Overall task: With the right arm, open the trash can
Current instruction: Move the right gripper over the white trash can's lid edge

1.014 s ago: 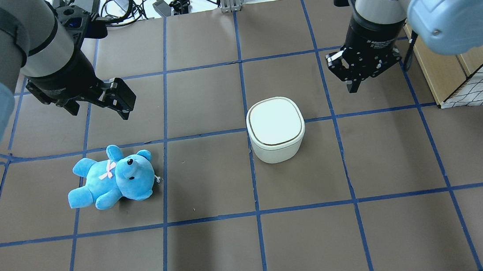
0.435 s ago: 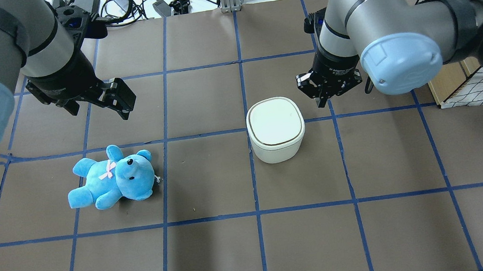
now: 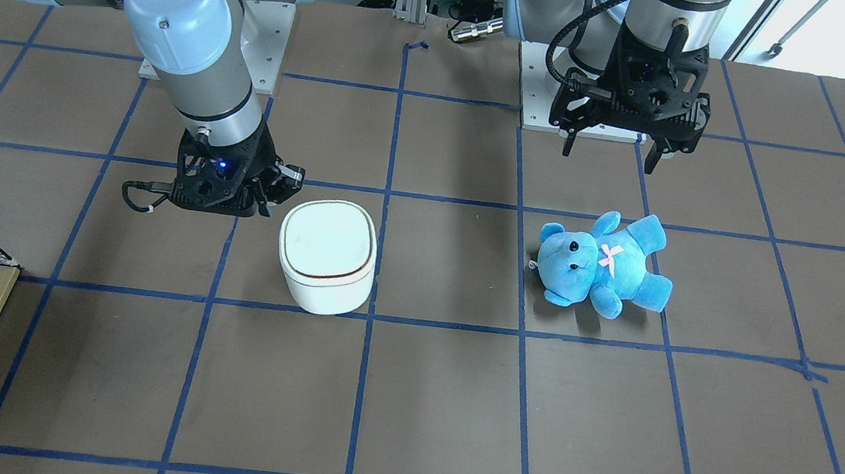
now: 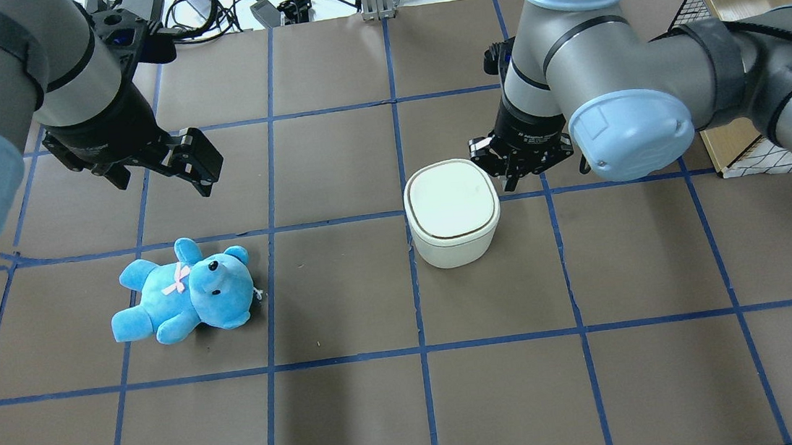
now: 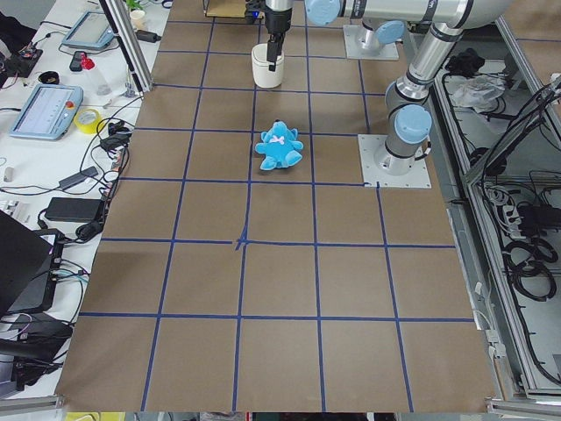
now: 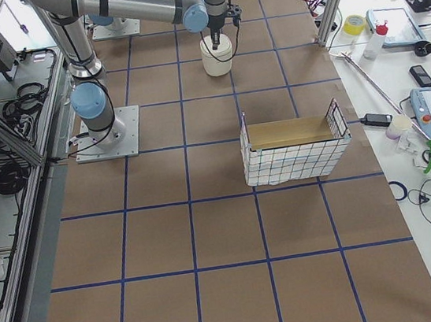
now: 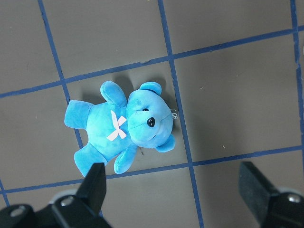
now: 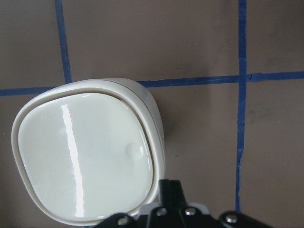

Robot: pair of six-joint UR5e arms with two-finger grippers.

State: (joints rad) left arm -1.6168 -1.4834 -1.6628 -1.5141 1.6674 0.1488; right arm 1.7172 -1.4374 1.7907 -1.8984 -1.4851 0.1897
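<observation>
The white trash can stands near the table's middle with its flat lid closed; it also shows in the front view and the right wrist view. My right gripper is shut and empty. It points down just beside the can's right rear rim, close to the lid's edge, as the front view and the right wrist view also show. I cannot tell if it touches. My left gripper is open and empty, hovering above and behind the blue plush bear.
The bear lies on its back on the table's left side. A wire-mesh basket with a wooden box stands at the right edge, close behind my right arm. Cables and tools lie beyond the table's far edge.
My right arm has swung left and down from the table's right side, and its shut gripper now sits by the trash can's rim. The left arm, bear and can have not moved.
</observation>
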